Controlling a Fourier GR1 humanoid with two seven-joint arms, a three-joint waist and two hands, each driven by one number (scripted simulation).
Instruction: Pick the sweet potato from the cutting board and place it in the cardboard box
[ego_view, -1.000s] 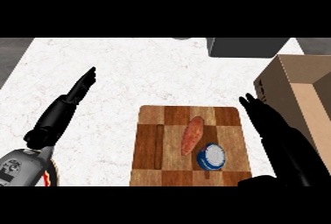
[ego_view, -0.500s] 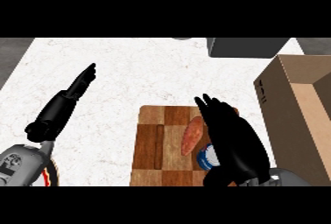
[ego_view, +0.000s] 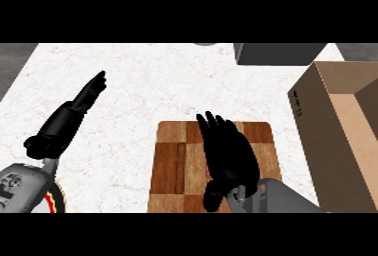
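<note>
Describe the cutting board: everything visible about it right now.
The cutting board is a rectangular wooden slab of patchwork blocks in light and darker brown, lying flat on the white speckled counter, left of the cardboard box and apart from it. The right hand stretches over its middle, fingers straight and pointing away from the robot, hiding whatever lies beneath. Its near edge runs out of view.
</note>
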